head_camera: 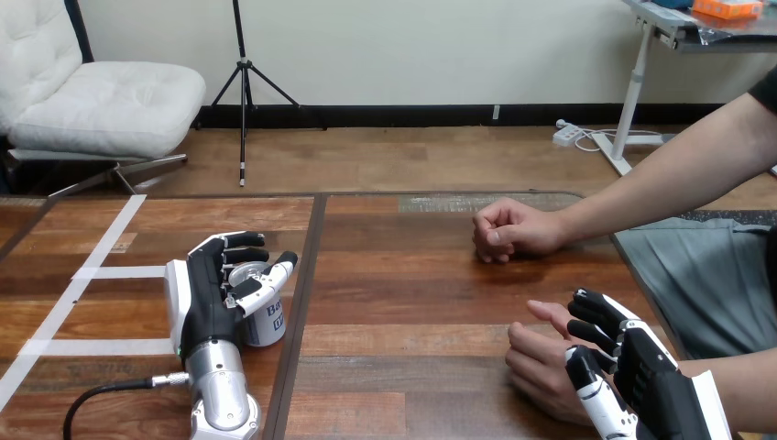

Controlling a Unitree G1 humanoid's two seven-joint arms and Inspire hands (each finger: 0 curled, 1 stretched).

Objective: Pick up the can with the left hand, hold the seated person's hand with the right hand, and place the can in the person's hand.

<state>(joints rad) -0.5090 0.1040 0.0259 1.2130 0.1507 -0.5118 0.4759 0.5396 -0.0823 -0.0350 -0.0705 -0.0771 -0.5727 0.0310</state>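
Note:
A silver can (266,323) with blue print stands on the wooden table (412,302) at the left. My left hand (213,298) is wrapped round it: the fingers (234,246) curl over its far side and the thumb (273,277) presses across its top front. At the lower right the person's hand (539,362) lies on its side with loosely curled fingers. My right hand (641,376) is held open beside it, without gripping it.
The person's other hand (508,229) rests as a fist on the table's far right, its forearm reaching in from the right edge. White tape lines (101,271) mark the table's left part. A dark seam (307,275) runs down the tabletop next to the can.

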